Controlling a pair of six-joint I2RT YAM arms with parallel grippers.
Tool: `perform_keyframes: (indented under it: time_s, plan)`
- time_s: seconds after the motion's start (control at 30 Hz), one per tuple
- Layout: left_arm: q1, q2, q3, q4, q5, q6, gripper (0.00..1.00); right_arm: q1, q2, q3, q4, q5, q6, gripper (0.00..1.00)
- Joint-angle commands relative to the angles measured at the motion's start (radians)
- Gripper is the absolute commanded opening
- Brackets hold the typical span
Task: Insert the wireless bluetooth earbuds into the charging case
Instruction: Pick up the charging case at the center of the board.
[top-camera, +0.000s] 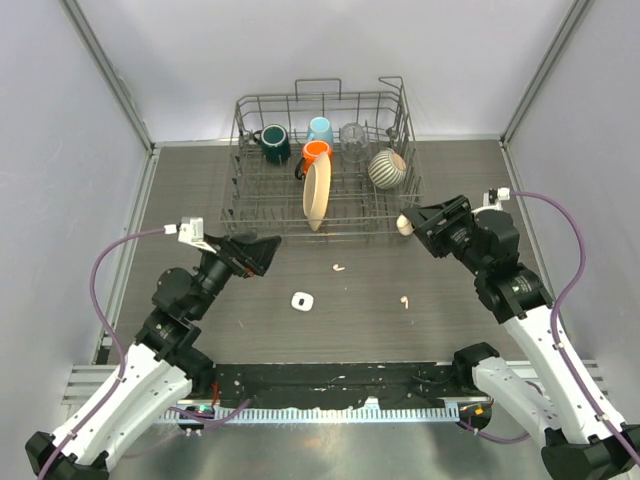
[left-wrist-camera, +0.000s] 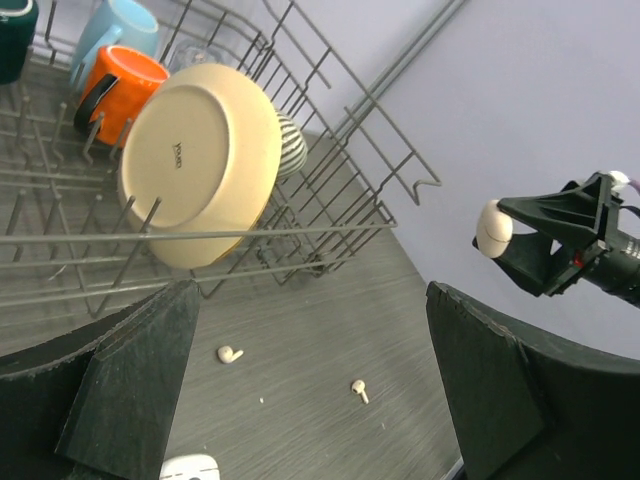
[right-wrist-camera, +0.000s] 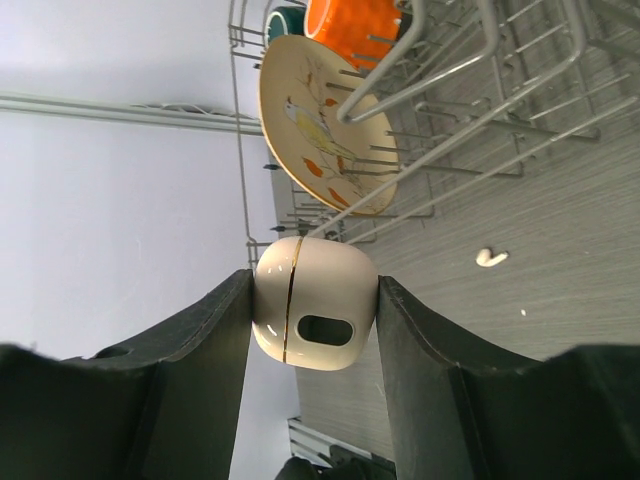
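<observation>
Top external view: two earbuds (top-camera: 338, 267) lie loose on the worktop (top-camera: 190, 200), neither in a case. A white gadget (top-camera: 302, 300) sits near them, untouched. Right hand (right-wrist-camera: 315, 295) pinches a closed beige case (right-wrist-camera: 310, 330) aloft by the dish rack (top-camera: 325, 160). Left hand (left-wrist-camera: 310, 385) is spread wide and empty. My read: nothing inserted yet.

Table (top-camera: 190, 200): dark grey, grained | dish rack (top-camera: 260, 205) stood at 12 o'clock | white gadget (top-camera: 302, 300) lay mid-table | earbud (top-camera: 338, 267) at its 1 o'clock | second earbud (top-camera: 405, 299) at its 3 o'clock
</observation>
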Motion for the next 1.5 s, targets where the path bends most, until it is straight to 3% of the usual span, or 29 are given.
perform_keyframes:
  time_s: [0.0, 0.23, 0.47, 0.7, 1.07, 1.47]
  plan:
    - [0.003, -0.028, -0.073, 0.195, 0.033, 0.026, 1.0, 0.05, -0.016, -0.023, 0.127, 0.071, 0.073, 0.01]
    - [0.003, -0.019, -0.085, 0.181, 0.028, 0.064, 1.0, 0.252, 0.007, -0.027, 0.144, 0.288, 0.136, 0.01]
    - [0.003, -0.063, -0.177, 0.275, 0.017, 0.063, 1.0, 0.5, 0.078, -0.012, 0.129, 0.511, 0.221, 0.01]
    - [0.0, -0.023, -0.214, 0.417, 0.164, 0.07, 1.0, 0.729, 0.138, -0.099, 0.268, 0.736, 0.352, 0.01]
    - [-0.16, 0.162, -0.194, 0.566, 0.175, 0.135, 1.0, 0.844, 0.293, -0.084, 0.434, 0.868, 0.46, 0.01]
    - [-0.268, 0.351, -0.196, 0.791, 0.077, 0.13, 0.98, 0.87, 0.326, -0.087, 0.517, 0.833, 0.476, 0.01]
